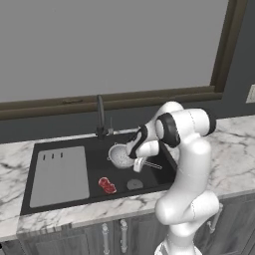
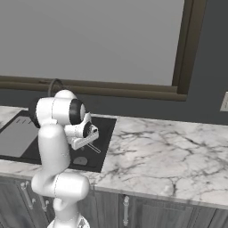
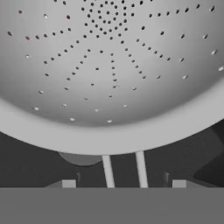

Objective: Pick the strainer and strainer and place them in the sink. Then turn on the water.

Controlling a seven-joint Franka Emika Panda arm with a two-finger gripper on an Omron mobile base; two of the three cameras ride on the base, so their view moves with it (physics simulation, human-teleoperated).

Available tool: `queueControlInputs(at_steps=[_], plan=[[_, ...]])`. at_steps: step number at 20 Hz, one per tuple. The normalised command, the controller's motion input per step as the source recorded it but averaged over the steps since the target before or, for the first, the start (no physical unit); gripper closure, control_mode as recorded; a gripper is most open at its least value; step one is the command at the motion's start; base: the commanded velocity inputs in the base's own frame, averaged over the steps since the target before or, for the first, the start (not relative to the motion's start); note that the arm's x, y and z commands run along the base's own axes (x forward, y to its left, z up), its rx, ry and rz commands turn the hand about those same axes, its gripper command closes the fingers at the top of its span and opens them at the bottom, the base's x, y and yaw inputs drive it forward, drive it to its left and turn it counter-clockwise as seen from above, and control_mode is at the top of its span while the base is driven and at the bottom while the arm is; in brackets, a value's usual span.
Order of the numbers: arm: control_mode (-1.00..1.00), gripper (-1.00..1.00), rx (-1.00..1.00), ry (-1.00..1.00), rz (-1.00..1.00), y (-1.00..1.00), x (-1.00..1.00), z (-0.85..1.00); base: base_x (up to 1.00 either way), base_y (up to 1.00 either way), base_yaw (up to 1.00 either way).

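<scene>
One deep round silver perforated strainer [image 1: 120, 156] sits inside the wide black rectangular recessed sink [image 1: 94, 152], toward its right half, with its twin thin wire handle [image 1: 152, 165] running off to the right. Starting at the left of the basin, a flat grey slotted board [image 1: 60, 174] covers the left portion. Right of the board, on the sink floor, lies a small red item [image 1: 106, 185]; its nature cannot be made out. Further right is the round grey drain [image 1: 134, 184], set just in front of the strainer. Behind the basin stands the slim dark arched faucet [image 1: 101, 118], with no stream running from it.

The pincer [image 1: 138, 164] of the white arm is lowered into the sink at the strainer's right side, over the wire handle. In the hand view the strainer bowl [image 3: 109, 65] looms directly ahead, and the two handle wires [image 3: 124, 169] run between the two small dark fingertips [image 3: 68, 184]. The jaws stand wide open either side of the wires; they do not clamp the handle.

The white-and-grey marbled bench [image 2: 169, 151] extends to the right of the sink.
</scene>
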Motion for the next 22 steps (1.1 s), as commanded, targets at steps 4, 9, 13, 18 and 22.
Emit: queueControlInputs(at_steps=[4,9,13,18,22], plan=[[-1.00,1.00,-0.04,-0.04,0.00,0.10,0.52,-0.26,0.00,0.00,0.00],[-1.00,1.00,0.00,0.04,0.00,0.17,0.52,-0.22,0.00,0.00,0.00],[-1.00,1.00,0.00,0.16,0.00,0.17,0.51,-0.27,0.00,0.00,0.00],[-1.00,1.00,0.00,0.23,0.06,0.21,0.10,-0.40,0.00,0.00,0.00],[-1.00,1.00,0.00,0.16,0.08,0.23,0.00,-0.45,0.00,0.00,0.00]])
